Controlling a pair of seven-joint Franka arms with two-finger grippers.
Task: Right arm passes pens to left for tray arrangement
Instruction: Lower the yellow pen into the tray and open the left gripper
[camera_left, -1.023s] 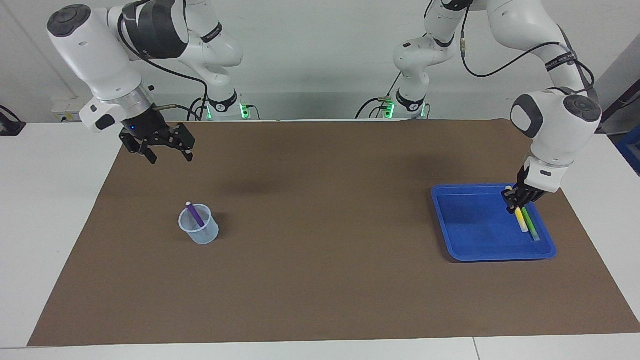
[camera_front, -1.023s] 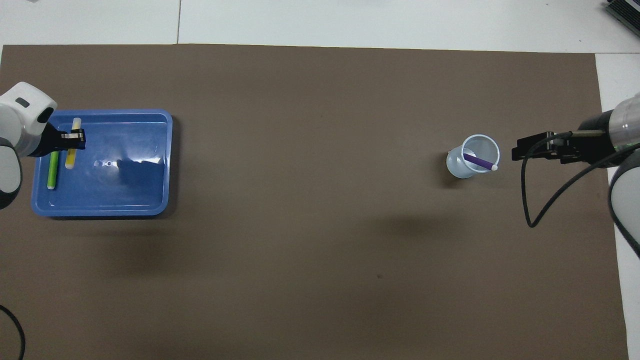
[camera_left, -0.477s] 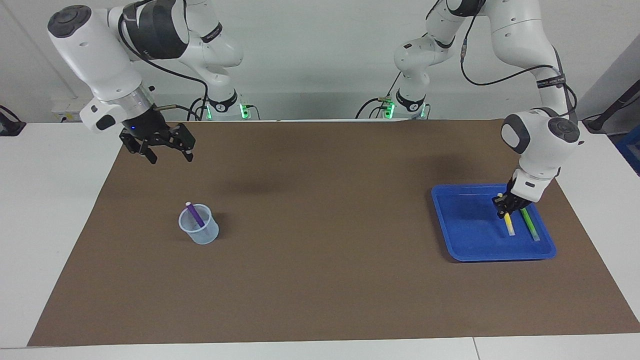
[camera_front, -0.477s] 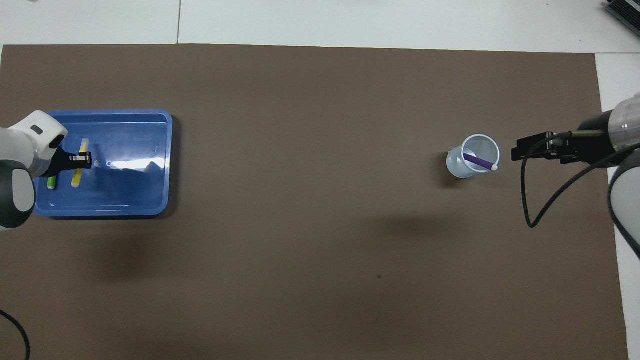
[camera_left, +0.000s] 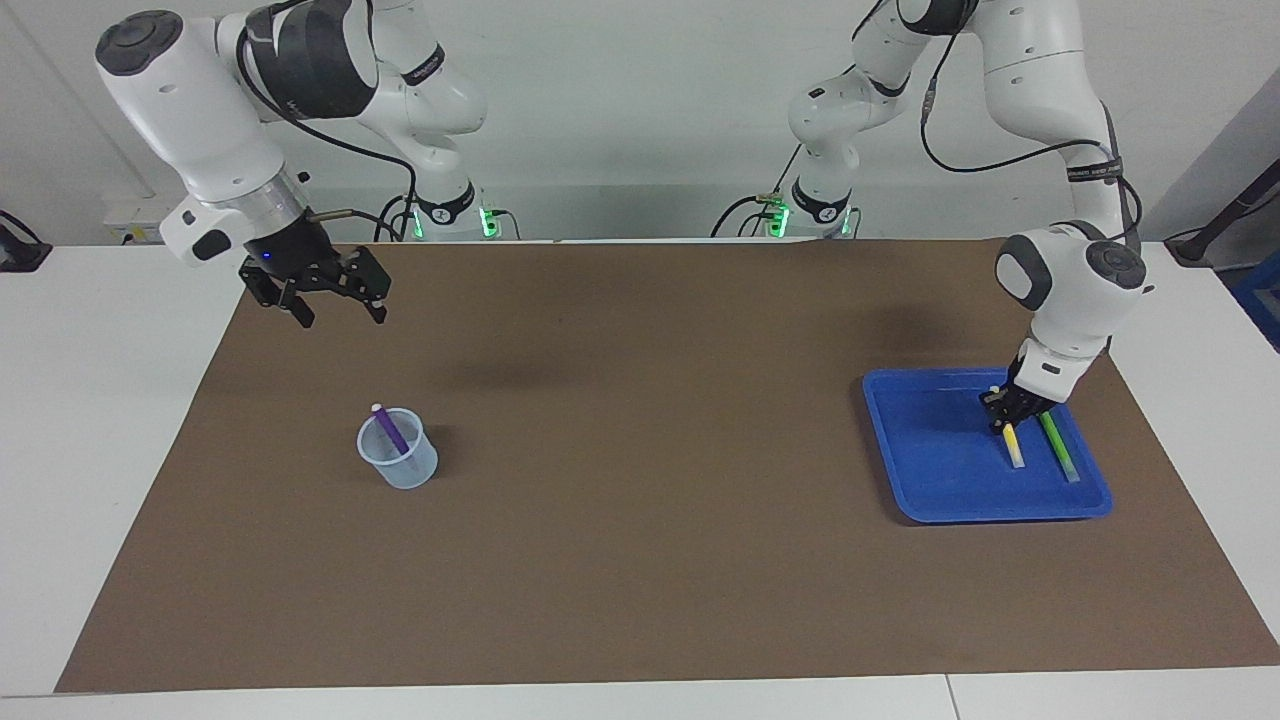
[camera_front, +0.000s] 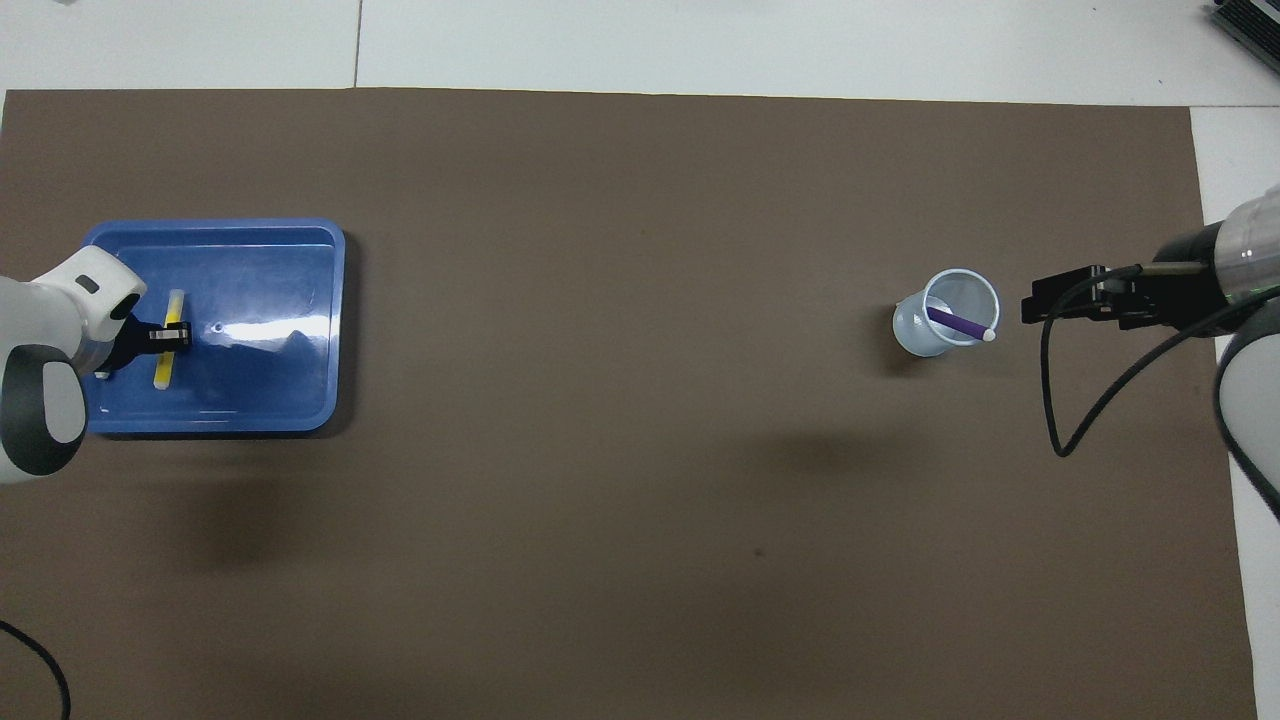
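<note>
Desk (camera_left: 640, 560): blue tray (camera_left: 930, 470) at the left arm's end, where the left gripper (camera_left: 1003, 420), clamped on the yellow pen (camera_left: 1014, 447), has lowered it beside the green pen (camera_left: 1058, 450). Right gripper (camera_left: 330, 300) waits, fingers apart, above the mat near the cup (camera_left: 400, 462) holding the purple pen (camera_left: 390, 430). Judgement: release next, one pen left.

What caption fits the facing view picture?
Left gripper lowers yellow pen beside green pen in blue tray.

Three pens (camera_left: 1015, 446), one tray (camera_left: 930, 455), one cup (camera_left: 400, 462)
</note>
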